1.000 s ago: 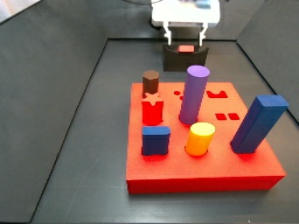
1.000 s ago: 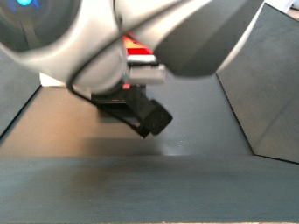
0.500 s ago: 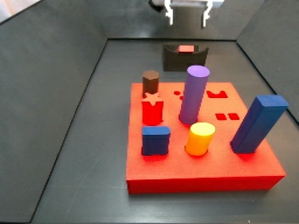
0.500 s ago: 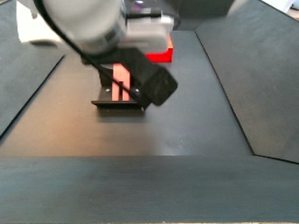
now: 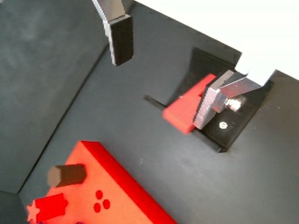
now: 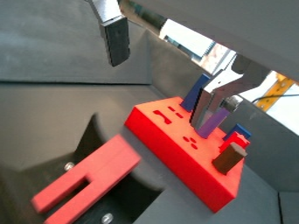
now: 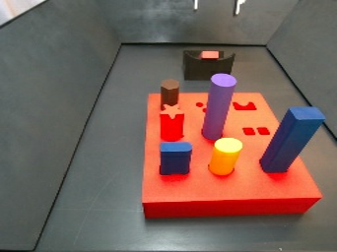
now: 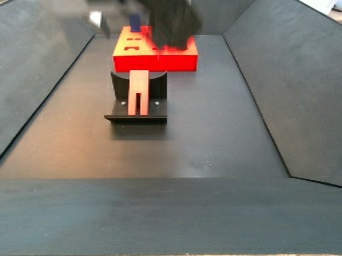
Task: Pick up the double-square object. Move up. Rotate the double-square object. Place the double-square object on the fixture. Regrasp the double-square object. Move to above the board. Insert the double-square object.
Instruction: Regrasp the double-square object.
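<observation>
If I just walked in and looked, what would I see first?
Probably the board, a big bright red slab in the middle of the dark floor, with tall purple, blue and yellow pegs standing in it. Behind it sits the small dark fixture with the double-square object lying on it. The gripper hangs open above them, holding nothing.

The double-square object [image 8: 140,96] lies on the fixture [image 8: 138,116], at 12 o'clock from the board [image 7: 224,202] in a side view. The claw [image 7: 218,5] hangs above the fixture, apart from it.
</observation>
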Available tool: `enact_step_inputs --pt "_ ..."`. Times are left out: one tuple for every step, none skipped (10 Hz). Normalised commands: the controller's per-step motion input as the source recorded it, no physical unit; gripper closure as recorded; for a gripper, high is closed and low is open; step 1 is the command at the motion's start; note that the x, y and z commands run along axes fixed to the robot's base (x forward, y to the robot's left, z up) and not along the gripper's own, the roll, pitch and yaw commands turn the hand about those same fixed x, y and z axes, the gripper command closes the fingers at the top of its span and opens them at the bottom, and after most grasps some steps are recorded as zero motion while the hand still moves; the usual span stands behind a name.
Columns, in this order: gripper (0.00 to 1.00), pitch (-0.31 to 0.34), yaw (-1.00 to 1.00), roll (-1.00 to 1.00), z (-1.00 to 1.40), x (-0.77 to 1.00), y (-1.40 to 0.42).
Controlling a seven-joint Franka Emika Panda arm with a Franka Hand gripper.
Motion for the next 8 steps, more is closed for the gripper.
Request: enact_step_inputs --pt "0.0 0.023 0.0 1.0 0.55 -0.09 -0.74" --pt "0.0 0.021 0.0 1.0 0.24 -0.05 -0.49" --pt "0.0 0.019 0.0 1.0 0.02 -0.02 -0.29" --pt "0.0 0.017 0.0 1.0 -0.02 -0.01 -0.16" --pt "0.0 0.017 0.0 1.0 0.04 -0.02 0.01" --pt "0.0 0.013 0.01 1.0 0.04 -0.02 0.01" --pt "0.0 0.007 0.01 1.0 0.01 -0.02 0.0" --pt "0.0 0.003 0.01 1.0 0.0 -0.02 0.0"
